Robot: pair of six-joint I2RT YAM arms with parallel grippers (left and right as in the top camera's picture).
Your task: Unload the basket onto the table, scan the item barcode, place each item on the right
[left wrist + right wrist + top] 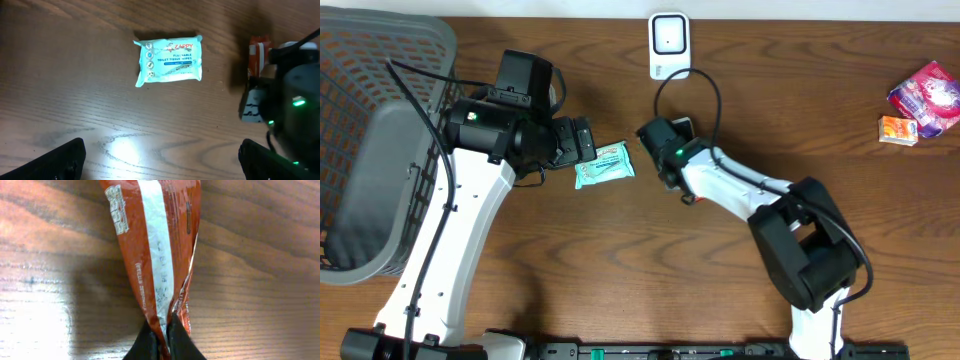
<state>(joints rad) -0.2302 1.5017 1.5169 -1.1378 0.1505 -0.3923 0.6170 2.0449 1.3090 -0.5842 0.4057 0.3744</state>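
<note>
An orange-red snack packet (150,240) with a white seam strip is held above the wooden table, and my right gripper (164,332) is shut on its near end. From the left wrist view the same packet (259,52) pokes out beside the right gripper (287,105). Overhead, the right gripper (665,142) is just below the white scanner (669,40), and the arm hides most of the packet. No barcode shows. My left gripper (162,160) hangs open over bare wood, a teal wipes pack (169,60) lying ahead of it. Overhead, the left gripper (582,140) is beside that pack (604,165).
A grey mesh basket (360,150) fills the left edge. A pink packet (927,95) and a small orange box (898,130) lie at the far right. The right arm's black cable (705,85) loops from its gripper.
</note>
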